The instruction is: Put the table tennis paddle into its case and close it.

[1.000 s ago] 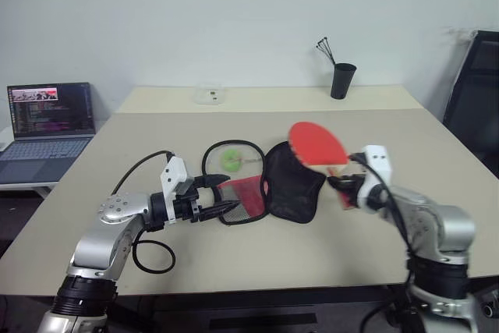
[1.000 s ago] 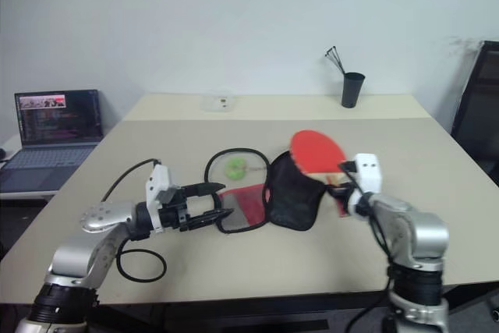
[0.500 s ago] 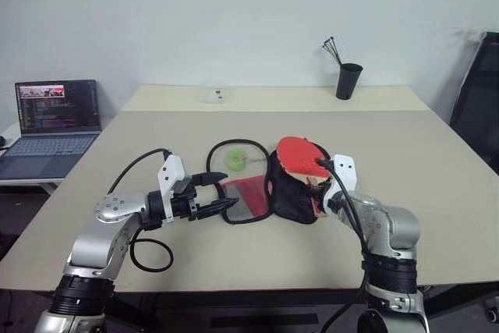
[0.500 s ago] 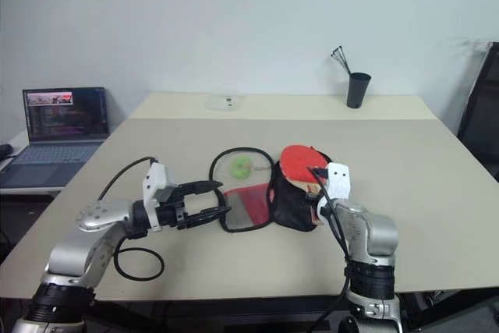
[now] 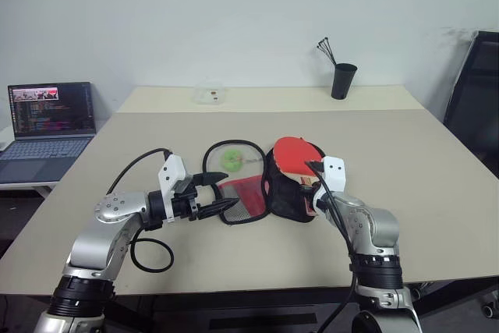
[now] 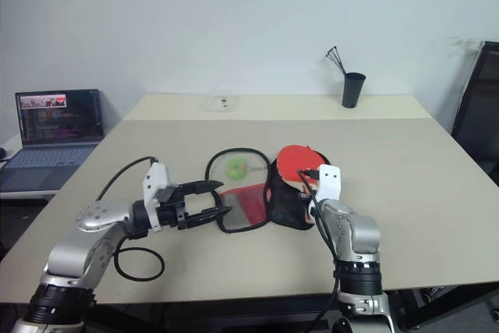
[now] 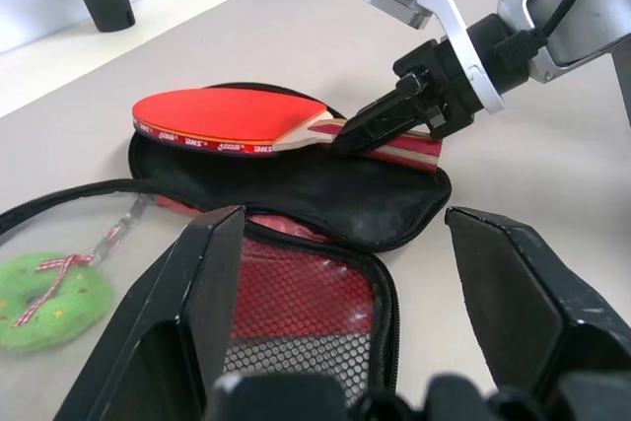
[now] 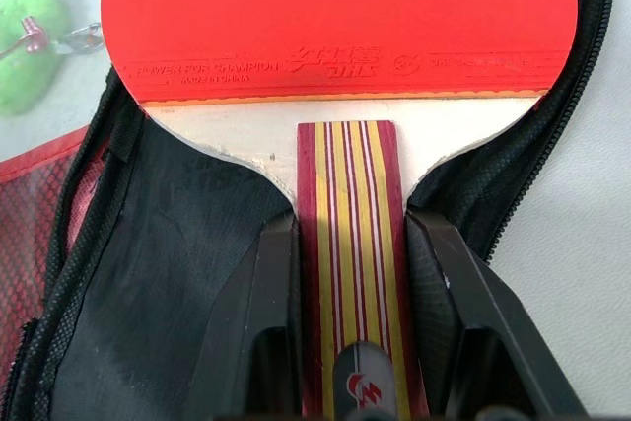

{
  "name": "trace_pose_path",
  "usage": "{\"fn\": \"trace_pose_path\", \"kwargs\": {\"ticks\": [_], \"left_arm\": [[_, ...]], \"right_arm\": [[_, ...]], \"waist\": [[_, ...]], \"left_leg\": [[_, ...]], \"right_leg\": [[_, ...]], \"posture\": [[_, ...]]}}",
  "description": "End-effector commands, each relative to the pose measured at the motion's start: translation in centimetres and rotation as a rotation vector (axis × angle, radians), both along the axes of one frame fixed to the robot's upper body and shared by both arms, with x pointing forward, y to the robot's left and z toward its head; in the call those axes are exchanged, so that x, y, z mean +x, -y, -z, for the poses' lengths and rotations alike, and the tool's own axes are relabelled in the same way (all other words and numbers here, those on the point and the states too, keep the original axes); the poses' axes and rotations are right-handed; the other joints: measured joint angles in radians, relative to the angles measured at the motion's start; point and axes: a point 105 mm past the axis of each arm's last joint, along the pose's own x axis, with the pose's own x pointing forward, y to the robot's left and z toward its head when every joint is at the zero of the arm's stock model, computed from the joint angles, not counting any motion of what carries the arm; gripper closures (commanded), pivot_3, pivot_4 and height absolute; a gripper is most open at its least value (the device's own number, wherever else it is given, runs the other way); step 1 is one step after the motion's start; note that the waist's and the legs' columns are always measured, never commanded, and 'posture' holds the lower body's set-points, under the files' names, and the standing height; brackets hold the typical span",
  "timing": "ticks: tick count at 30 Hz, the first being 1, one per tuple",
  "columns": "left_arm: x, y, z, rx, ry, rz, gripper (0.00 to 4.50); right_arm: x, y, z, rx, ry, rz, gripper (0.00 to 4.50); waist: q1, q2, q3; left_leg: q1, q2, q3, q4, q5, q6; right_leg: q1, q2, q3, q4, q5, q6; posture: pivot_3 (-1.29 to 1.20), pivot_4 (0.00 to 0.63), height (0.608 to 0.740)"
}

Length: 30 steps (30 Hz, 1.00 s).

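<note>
The right gripper had its two black fingers clamped on either side of the striped wooden handle of the table tennis paddle. The paddle was held roughly level, red rubber face up, with dark lettering along the lower edge of the rubber. Its round head lay over the black inner half of the case, and the handle reached back over the case's narrow end toward the right gripper. Whether the head rested on the fabric or hung just above it could not be told.

The left gripper stood with its fingers wide apart and nothing between them, pointing at the case from the side away from the paddle. Its fingertips sat just beside the red mesh half of the case, which lay spread flat on the tan table.

The case was unzipped and folded open, red mesh half next to the black half, its black zip edging looping out beyond the mesh. Within that loop lay the green wreath-shaped charm on its cord.

Well beyond the case, near the table's far edge, stood a black cup with thin sticks in it, and a small clear box. An open laptop sat on a separate surface past the left gripper's side of the case.
</note>
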Motion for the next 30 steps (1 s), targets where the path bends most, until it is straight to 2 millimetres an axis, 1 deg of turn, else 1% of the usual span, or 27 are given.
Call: {"fn": "trace_pose_path", "kwargs": {"ticks": [1,6,11,14,17,24,30], "left_arm": [[-0.3,0.1,-1.3,0.005,0.059,0.013,0.96],[-0.3,0.1,-1.4,0.005,0.061,0.012,0.96],[-0.2,0.2,-1.4,0.003,0.06,0.011,0.96],[-0.2,0.3,-1.4,0.002,0.058,0.013,0.96],[-0.2,0.3,-1.4,0.002,0.055,0.017,0.96],[-0.2,0.5,-1.3,0.001,0.051,0.025,0.96],[-0.2,0.5,-1.3,0.0,0.047,0.03,0.96]], "right_arm": [[0.4,-0.1,-1.2,0.014,0.044,0.022,2.49],[0.0,-0.8,-1.7,0.017,0.048,0.026,0.92],[-1.3,-2.3,-3.4,0.107,0.061,-0.01,0.92],[-2.0,-2.9,-3.9,0.17,0.042,-0.044,0.92],[-2.3,-3.0,-3.9,0.19,0.025,-0.065,0.92],[-2.8,-2.4,-2.9,0.189,-0.018,-0.074,0.92],[-3.5,-3.9,-3.0,0.257,-0.056,-0.124,0.92]], "waist": [[0.0,0.0,0.0],[0.0,0.0,0.0],[0.002,0.0,0.0],[0.001,0.0,0.0],[0.001,0.0,0.0],[0.001,0.0,0.0],[0.001,0.0,0.0]], "left_leg": [[0.0,0.0,0.0,0.0,0.0,0.0],[-0.001,0.0,0.0,0.0,0.0,0.0],[-0.001,0.0,-0.001,0.0,0.0,0.0],[-0.001,0.0,-0.001,0.0,0.0,0.0],[-0.001,0.0,-0.001,-0.001,0.0,0.0],[-0.001,0.0,-0.001,-0.001,0.0,0.0],[-0.001,0.0,-0.001,-0.001,0.0,0.0]], "right_leg": [[0.0,0.0,0.0,0.0,0.0,0.0],[0.0,0.0,0.0,-0.001,0.0,0.0],[0.0,0.0,0.0,-0.001,0.0,0.0],[0.0,0.0,0.0,-0.001,0.0,0.0],[0.0,0.0,0.0,-0.001,0.0,0.0],[0.0,0.0,0.0,-0.001,0.0,0.0],[0.0,0.0,0.0,-0.001,0.0,0.0]], "posture": [[0.0,0.15,0.74],[0.0,0.15,0.74],[0.0,0.15,0.74],[0.0,0.15,0.74],[0.0,0.15,0.74],[0.0,0.15,0.74],[0.0,0.15,0.74]]}}
